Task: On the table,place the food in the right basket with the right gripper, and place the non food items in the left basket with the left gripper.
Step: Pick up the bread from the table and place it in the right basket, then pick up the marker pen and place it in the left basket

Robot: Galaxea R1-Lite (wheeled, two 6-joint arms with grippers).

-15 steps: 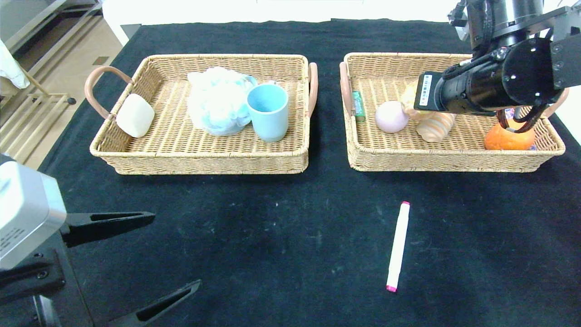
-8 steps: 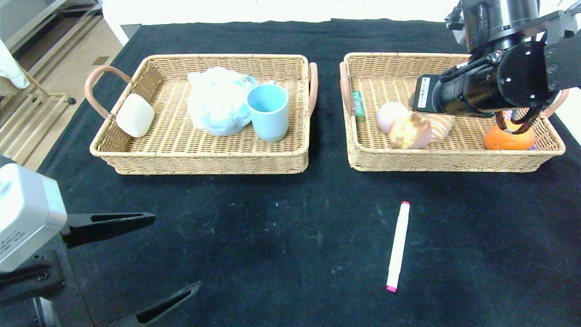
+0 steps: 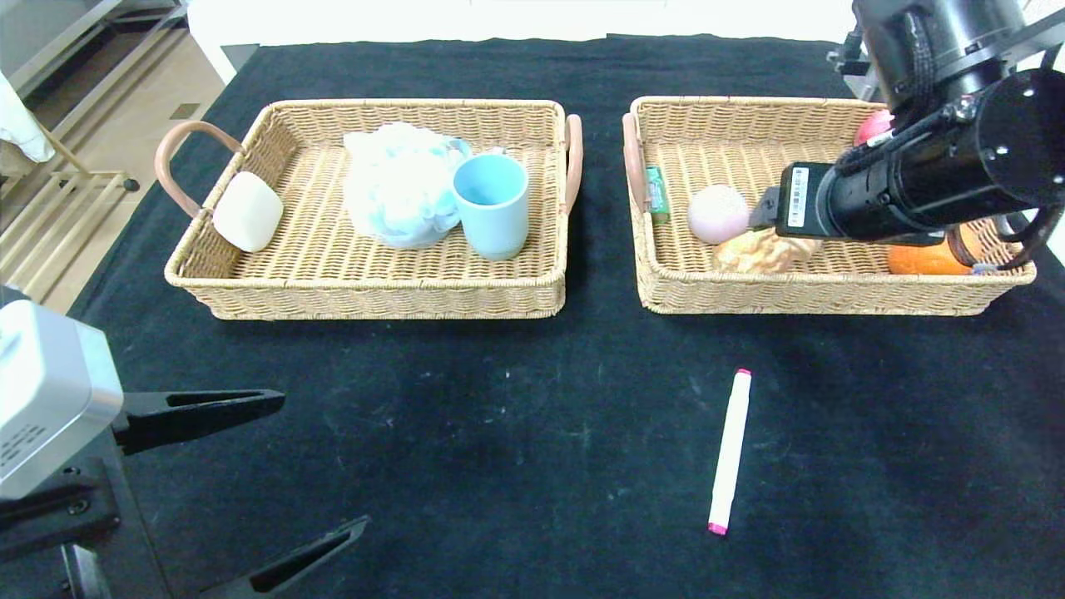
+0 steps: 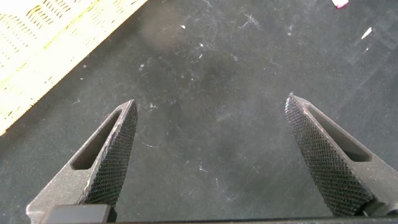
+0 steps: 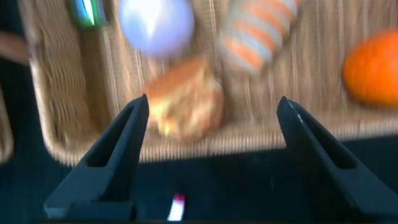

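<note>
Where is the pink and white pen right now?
In the head view, the pen lies alone on the black table, toward the robot's right, in front of the right basket and outside both baskets.

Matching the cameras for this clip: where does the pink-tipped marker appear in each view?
Head view: marker lies on the black cloth, in front of the right basket.
Left wrist view: only a pink tip at the edge.
Right wrist view: one end below the basket's front wall, the shared landmark.

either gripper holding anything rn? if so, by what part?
Nothing held. Right gripper is open above the bread in the right basket; left gripper is open over bare table.
</note>
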